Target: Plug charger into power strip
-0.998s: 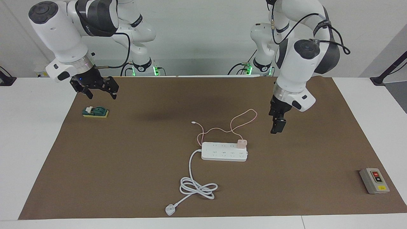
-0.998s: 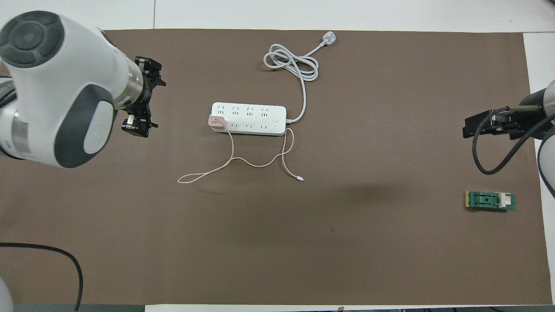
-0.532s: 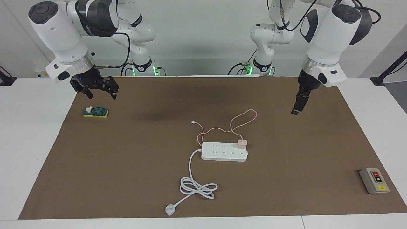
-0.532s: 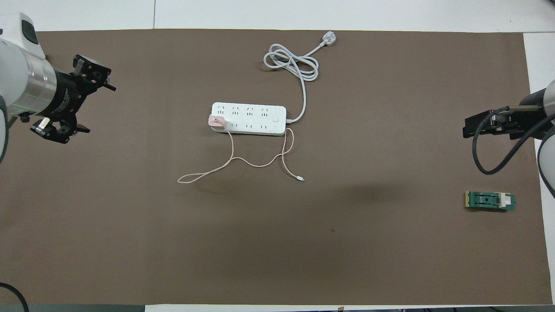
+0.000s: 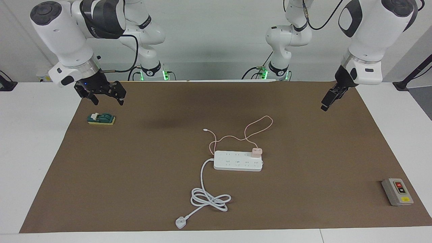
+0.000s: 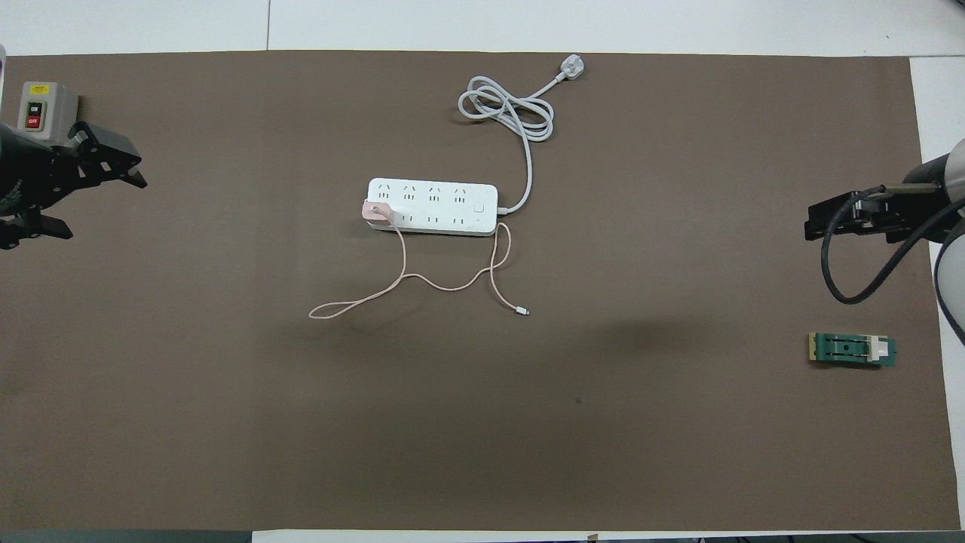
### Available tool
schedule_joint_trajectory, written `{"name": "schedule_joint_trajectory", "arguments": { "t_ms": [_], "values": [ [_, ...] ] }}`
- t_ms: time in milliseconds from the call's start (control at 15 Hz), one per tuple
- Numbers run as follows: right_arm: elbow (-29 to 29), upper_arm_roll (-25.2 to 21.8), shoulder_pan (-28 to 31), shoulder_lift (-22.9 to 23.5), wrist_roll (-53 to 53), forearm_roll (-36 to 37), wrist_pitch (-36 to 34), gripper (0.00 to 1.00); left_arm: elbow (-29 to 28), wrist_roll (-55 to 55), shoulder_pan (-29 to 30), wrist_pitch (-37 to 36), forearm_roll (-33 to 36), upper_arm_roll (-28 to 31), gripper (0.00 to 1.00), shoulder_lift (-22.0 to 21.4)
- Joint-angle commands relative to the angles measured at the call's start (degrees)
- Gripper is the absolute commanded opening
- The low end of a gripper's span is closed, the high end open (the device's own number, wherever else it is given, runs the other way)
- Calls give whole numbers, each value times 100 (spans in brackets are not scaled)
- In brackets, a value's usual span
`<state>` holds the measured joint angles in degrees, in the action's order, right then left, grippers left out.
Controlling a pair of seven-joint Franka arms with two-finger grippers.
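Since the earlier frames the left gripper (image 5: 326, 102) has been lifted away from the charger (image 5: 256, 152) and drawn to the upper right of the facing view, while the right gripper (image 5: 105, 95) has been left unmoved at the upper left, above the green block (image 5: 101, 118). In this view the charger is seen seated upright on the end socket of the strip (image 5: 238, 161), at lower centre, its pink cable (image 5: 258, 126) trailing in loops toward the top of the frame. The plugging appears done, which would explain why the left arm is held clear; the right arm waits. Both grippers are empty and spread apart. The strip's own cord (image 5: 209, 199) is coiled near the bottom edge, its plug lying free. A grey box (image 5: 397, 191) sits at lower right. In the overhead view the charger (image 6: 376, 213) is found at the strip's (image 6: 433, 205) end toward the frame's left, the cable (image 6: 422, 282) looping below it. The left gripper (image 6: 79, 173) is shown at the left edge, just under the grey box (image 6: 43, 108), and the right gripper (image 6: 825, 219) at the right edge, above the block (image 6: 853, 350). No containers are present; the sockets other than the charger's are unoccupied.
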<state>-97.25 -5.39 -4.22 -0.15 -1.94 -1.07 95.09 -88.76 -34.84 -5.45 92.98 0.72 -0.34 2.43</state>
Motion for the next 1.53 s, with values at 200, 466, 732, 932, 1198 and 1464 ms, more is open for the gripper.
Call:
{"name": "schedule_joint_trajectory", "arguments": {
  "t_ms": [200, 466, 732, 932, 1198, 1464],
  "values": [
    [-23, 38, 70, -55, 115, 46, -52, 100, -44, 2056, 457, -351, -19, -28, 100, -261],
    [-23, 38, 70, -55, 115, 46, -61, 100, -132, 3053, 651, -342, -54, -28, 100, -305],
    [-23, 38, 71, -55, 115, 46, -61, 100, -598, 3035, 580, -263, -55, -71, 100, -542],
    [-23, 47, 71, -46, 115, 46, -52, 100, -564, 3123, 580, -219, -63, -98, 100, -525],
    [-23, 38, 71, -46, 115, 46, -52, 100, -546, 3299, 528, -316, -72, -115, 100, -516],
    [-23, 47, 71, -55, 115, 46, -52, 100, -537, 3361, 510, -290, -362, -142, 100, -507]
  ]
}}
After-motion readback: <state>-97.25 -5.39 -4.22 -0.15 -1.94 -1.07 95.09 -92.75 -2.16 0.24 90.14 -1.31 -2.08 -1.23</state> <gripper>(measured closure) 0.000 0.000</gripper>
